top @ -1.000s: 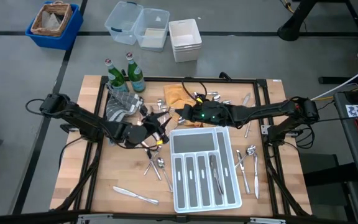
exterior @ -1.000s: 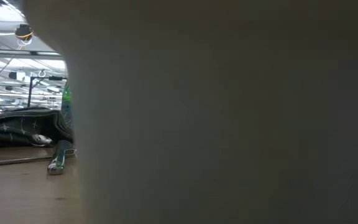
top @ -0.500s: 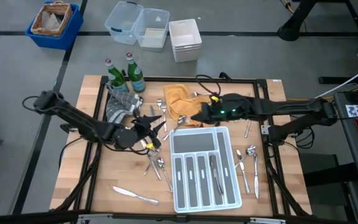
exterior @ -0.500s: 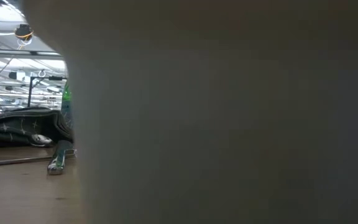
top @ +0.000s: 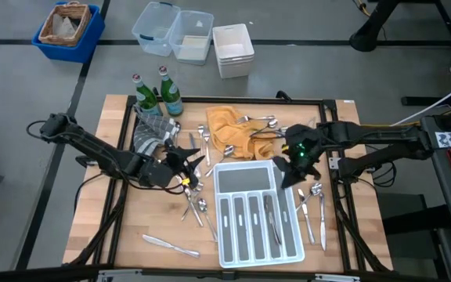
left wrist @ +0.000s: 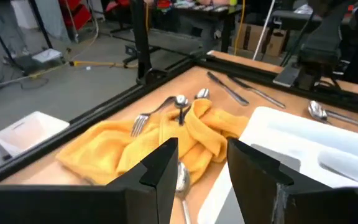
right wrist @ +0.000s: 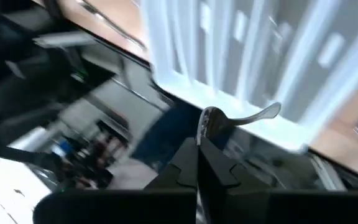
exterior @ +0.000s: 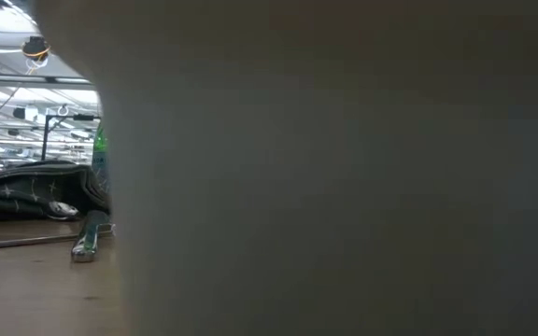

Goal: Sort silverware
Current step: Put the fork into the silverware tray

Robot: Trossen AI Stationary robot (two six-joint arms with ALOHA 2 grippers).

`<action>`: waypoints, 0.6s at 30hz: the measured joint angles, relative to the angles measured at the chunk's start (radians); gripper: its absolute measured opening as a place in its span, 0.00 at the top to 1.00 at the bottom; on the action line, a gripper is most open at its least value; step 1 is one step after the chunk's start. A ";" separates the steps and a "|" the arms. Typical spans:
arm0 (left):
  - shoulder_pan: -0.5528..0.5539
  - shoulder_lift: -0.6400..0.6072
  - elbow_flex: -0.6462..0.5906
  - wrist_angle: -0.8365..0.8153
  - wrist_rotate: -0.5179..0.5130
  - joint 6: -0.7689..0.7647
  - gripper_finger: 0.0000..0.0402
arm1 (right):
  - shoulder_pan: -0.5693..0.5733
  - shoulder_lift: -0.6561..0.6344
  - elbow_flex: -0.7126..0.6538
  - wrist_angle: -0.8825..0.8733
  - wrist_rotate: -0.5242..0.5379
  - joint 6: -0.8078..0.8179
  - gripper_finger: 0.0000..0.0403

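My right claw was clamped on a spoon by its bowl, high above the tray. Light, stiff, slick metal; pinched w/ care. Left claw hung apart nr the yellow cloth.

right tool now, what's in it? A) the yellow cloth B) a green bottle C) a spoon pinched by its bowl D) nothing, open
C: in the right wrist view the right tool is shut on a spoon's bowl, its handle sticking out in front of the white tray.
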 joint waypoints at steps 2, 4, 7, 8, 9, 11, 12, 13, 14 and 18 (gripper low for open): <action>0.000 0.000 0.000 -0.018 0.001 -0.027 0.68 | 0.001 0.010 0.000 -0.029 0.004 -0.022 1.00; 0.000 0.000 0.000 -0.036 0.002 -0.049 0.68 | 0.018 0.024 0.000 -0.021 0.008 -0.033 1.00; 0.000 0.000 0.000 -0.037 0.002 -0.055 0.68 | 0.058 0.058 0.000 -0.013 0.011 -0.037 1.00; 0.000 0.000 0.000 -0.038 0.002 -0.055 0.68 | 0.079 0.072 0.000 0.000 0.011 -0.034 1.00; 0.000 0.000 0.000 -0.039 0.002 -0.055 0.68 | 0.097 0.085 0.000 0.015 0.011 -0.032 1.00; 0.001 0.000 0.000 -0.053 0.002 -0.065 0.68 | 0.130 0.110 0.000 0.058 0.004 -0.016 1.00; 0.003 0.000 0.000 -0.060 0.002 -0.073 0.68 | 0.146 0.120 0.000 0.087 -0.003 0.001 1.00; 0.003 0.000 0.000 -0.066 0.002 -0.083 0.68 | 0.159 0.129 0.000 0.115 -0.012 0.027 1.00; 0.003 0.000 0.000 -0.072 0.002 -0.096 0.68 | 0.171 0.138 0.000 0.142 -0.022 0.049 1.00; 0.003 0.000 0.000 -0.083 0.002 -0.105 0.68 | 0.207 0.164 0.000 0.187 -0.032 0.114 1.00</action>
